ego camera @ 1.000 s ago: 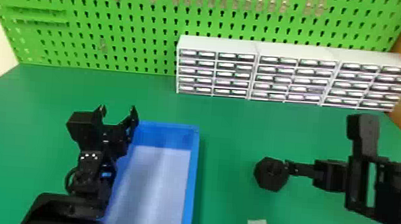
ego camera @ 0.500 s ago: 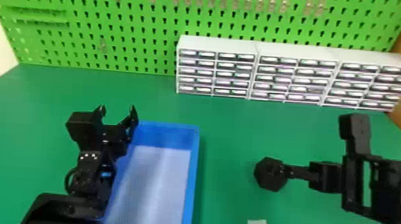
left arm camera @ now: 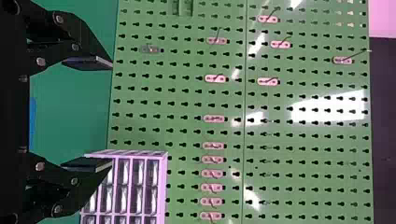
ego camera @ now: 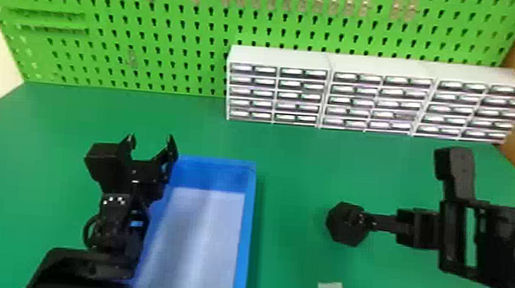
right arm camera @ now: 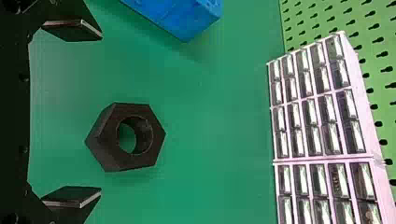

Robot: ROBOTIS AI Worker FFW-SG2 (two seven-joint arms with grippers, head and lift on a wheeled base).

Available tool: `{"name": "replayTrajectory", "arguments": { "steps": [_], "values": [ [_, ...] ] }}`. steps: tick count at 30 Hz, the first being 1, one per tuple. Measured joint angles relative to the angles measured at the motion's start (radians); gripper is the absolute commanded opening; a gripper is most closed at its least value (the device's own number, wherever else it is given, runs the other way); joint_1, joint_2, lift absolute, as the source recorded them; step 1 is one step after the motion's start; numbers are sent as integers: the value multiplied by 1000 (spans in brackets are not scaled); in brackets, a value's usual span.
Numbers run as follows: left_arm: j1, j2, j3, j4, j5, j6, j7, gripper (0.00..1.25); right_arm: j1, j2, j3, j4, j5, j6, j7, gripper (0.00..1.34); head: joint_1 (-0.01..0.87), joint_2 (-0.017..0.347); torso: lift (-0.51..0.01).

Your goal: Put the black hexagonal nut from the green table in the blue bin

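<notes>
Black hexagonal nut [right arm camera: 105,147] lies straight out past the right claw [right arm camera: 101,113]

The right claw's two flat fingers are spread wide, nothing pinched between them. The nut sits just ahead of the palm, with one corner pointing back at it and reaching about to the fingertips' line as the right wrist view shows it. It is off centre in that gap, nearer the finger on the side away from the bin. How high the tips are above it, I cannot tell.

The nut has no long axis worth matching: it lies flat, bore facing up, and two of its flat sides face the fingers. That should suit a squeeze, probably after a small shift to centre it and some lowering; closing off centre could push or turn it.

Farther out, the nut rests on the green table [ego camera: 294,157], right of the blue bin's [ego camera: 245,231] right wall and well in from the table's far edge. The carry would then run leftward over that wall. The left claw [ego camera: 150,137], also spread and empty, is by the bin's far left corner, so the right arm is clearly the nearer one.
</notes>
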Motion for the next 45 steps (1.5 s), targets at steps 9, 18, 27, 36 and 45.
{"name": "replayTrajectory", "arguments": {
  "steps": [9,18,27,36,45],
  "values": [
    [0,0,-3,2,-1,0,0,738,-5,0,2,6,0,5,0,1206,657,57,-95],
    [0,0,-3,3,-1,0,0,738,-6,-2,2,9,0,11,0,1206,657,57,-95],
    [0,0,-4,3,-1,0,0,738,-10,-4,6,21,1,22,-1,1207,657,57,-95],
    [-1,0,-5,3,-1,0,0,738,-15,-6,15,33,4,23,0,1206,657,57,-95],
    [-2,0,-5,3,-1,0,0,738,-19,-4,17,47,6,23,0,1206,657,57,-95]
  ]
}}
